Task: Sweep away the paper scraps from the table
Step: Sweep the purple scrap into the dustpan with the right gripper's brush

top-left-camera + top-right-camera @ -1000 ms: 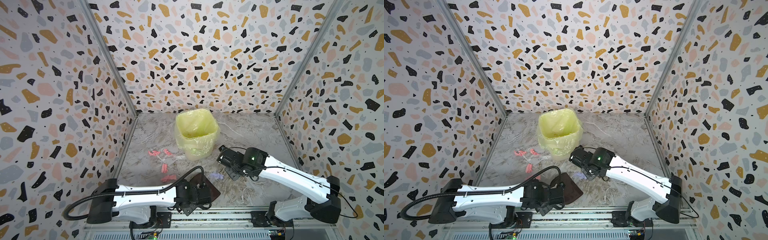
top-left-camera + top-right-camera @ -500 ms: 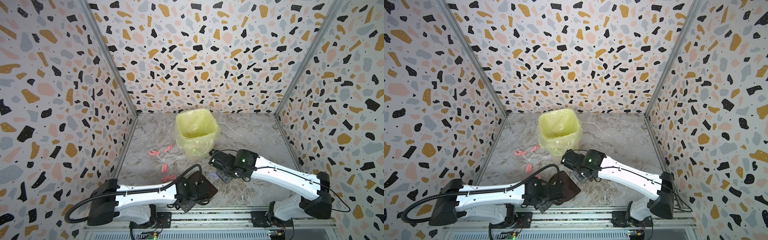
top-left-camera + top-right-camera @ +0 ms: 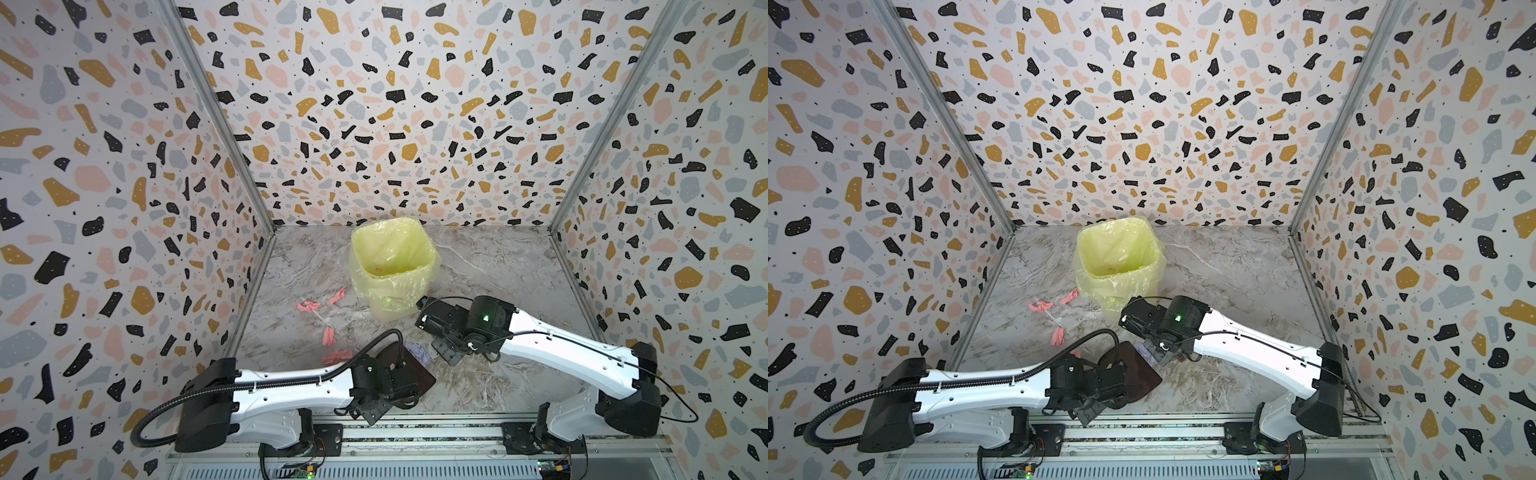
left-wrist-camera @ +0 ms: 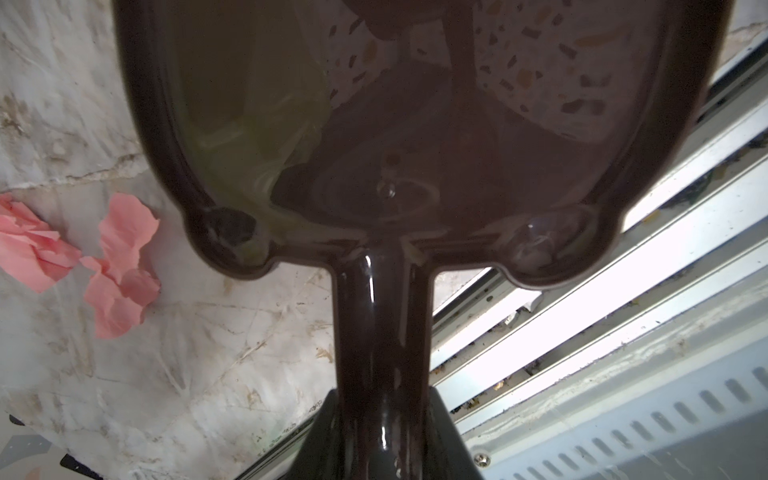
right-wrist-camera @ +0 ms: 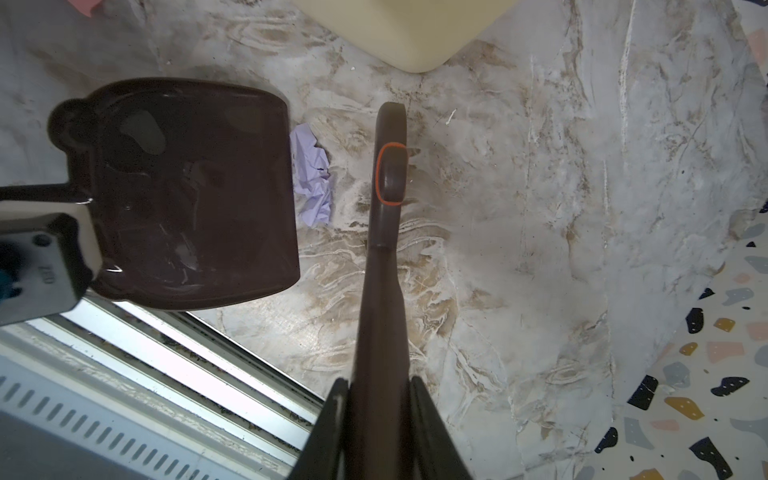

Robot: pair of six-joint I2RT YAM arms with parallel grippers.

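Closing toward 9 o'clock over the last second, the right hand (image 5: 376, 399), clamped on the brush (image 5: 388, 174), has brought the lilac scrap (image 5: 311, 178) against the lip of the dustpan (image 5: 187, 195). The left hand (image 4: 382, 419) grips the pan handle. Pink paper scraps (image 3: 328, 336) remain on the bench (image 3: 498, 270) at the pan's 10 o'clock, so the task is judged barely begun.

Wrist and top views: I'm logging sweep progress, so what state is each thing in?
Dustpan: empty, held by its handle.
Brush: held by its handle.
Left gripper: jaws shut on dustpan.
Right gripper: jaws shut on brush.
Lilac scrap: on table, at dustpan's lip.
Pink scraps: on table, unswept.
Bin: upright, lined, open.
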